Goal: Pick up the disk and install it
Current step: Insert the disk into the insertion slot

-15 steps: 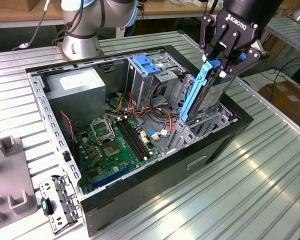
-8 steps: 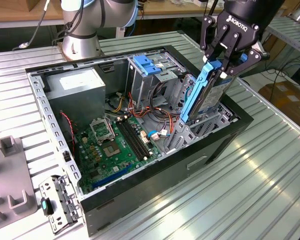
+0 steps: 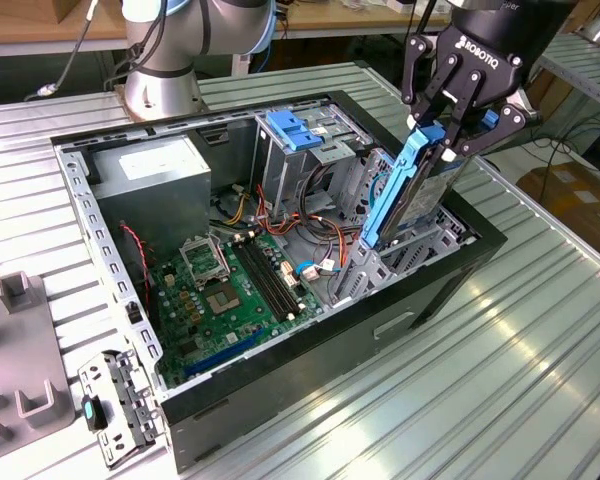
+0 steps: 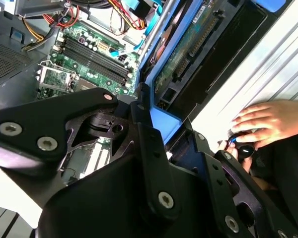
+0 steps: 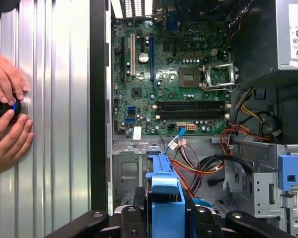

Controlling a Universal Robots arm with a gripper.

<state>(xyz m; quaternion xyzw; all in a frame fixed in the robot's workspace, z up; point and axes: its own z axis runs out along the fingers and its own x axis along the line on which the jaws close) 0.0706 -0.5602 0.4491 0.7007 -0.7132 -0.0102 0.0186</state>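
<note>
Exterior view is looking down aslant on the open computer case (image 3: 400, 300) from farther off, both wrist views are peering close past the gripper (image 5: 166, 218) into it, all sharing the motherboard (image 5: 174, 74).

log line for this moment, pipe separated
stage: install | gripper: shut on disk | disk: on edge, tilted, lower end at drive cage | person's hand: on dark knob beside case

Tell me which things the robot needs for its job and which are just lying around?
For the job: the disk, held on edge by the jaws; the drive cage beneath it; the computer case.
Just lying about: the grey metal box; the motherboard; the grey blocks; the loose panel.
</note>
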